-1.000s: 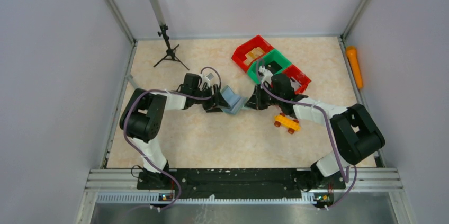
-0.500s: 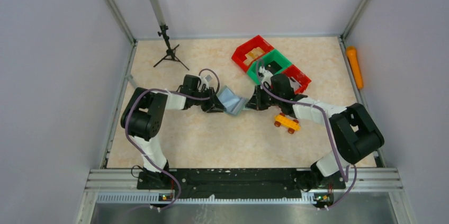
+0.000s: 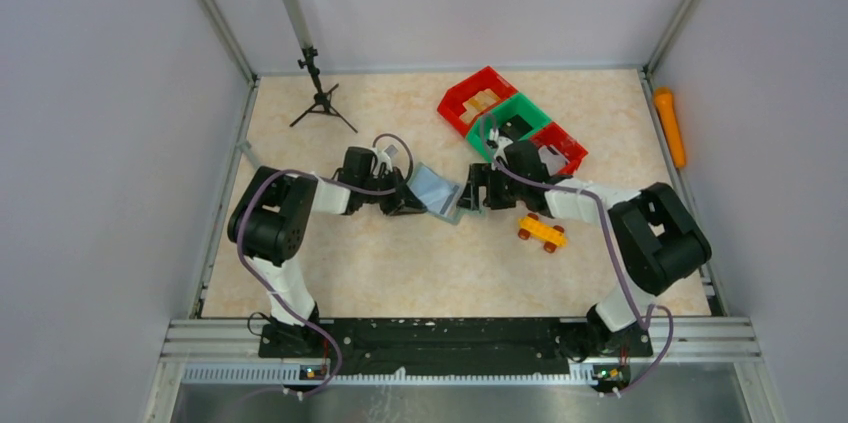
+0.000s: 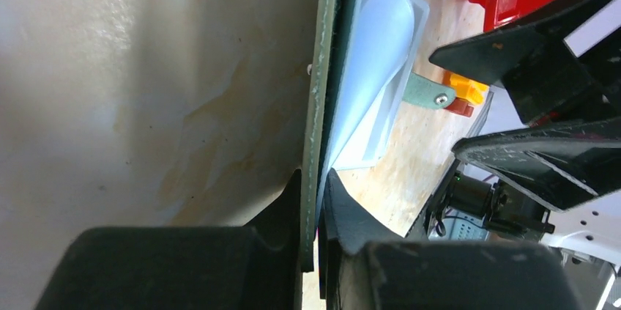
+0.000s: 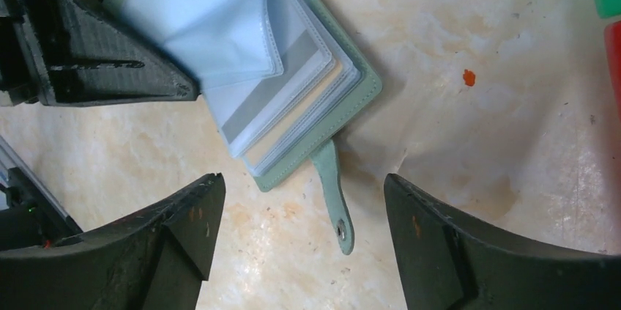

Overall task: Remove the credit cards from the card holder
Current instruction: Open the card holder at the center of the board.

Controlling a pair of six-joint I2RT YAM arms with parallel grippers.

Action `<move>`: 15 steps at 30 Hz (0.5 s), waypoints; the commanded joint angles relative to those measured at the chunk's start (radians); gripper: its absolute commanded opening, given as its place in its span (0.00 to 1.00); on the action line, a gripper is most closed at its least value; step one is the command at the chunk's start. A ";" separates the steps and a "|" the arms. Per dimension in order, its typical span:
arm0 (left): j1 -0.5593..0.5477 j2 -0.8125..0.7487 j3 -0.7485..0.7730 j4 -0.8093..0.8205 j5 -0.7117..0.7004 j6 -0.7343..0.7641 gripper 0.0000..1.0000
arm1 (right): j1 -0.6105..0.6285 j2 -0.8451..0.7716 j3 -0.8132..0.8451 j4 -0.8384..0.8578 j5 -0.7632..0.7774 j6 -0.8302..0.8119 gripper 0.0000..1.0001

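Observation:
The grey-green card holder (image 3: 440,193) lies open on the table between my two grippers. My left gripper (image 3: 410,200) is shut on the edge of its cover (image 4: 316,105), which stands on edge between the jaws (image 4: 316,193). Clear sleeves (image 4: 370,53) fan out beside the cover. In the right wrist view the holder (image 5: 364,83) shows its sleeves, with the credit cards (image 5: 274,94) tucked inside, one grey-striped and one tan. My right gripper (image 5: 302,185) stands open just over the holder's tab (image 5: 333,193), touching nothing.
A yellow toy car (image 3: 541,232) sits close to the right arm's wrist. Red and green bins (image 3: 510,123) stand just behind the right gripper. A small black tripod (image 3: 318,103) is at the back left. An orange stick (image 3: 669,126) lies along the right rail.
My right gripper has opened and let go of the holder. My left gripper has closed on the cover's edge. The holder has dropped flatter towards the right gripper.

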 commanded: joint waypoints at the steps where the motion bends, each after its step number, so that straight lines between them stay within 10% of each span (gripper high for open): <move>1: 0.005 -0.001 -0.034 0.145 0.043 -0.070 0.04 | -0.010 0.046 0.043 0.012 0.030 0.047 0.84; 15: 0.005 -0.018 -0.066 0.225 0.075 -0.117 0.01 | -0.011 0.123 0.091 -0.052 0.041 0.041 0.51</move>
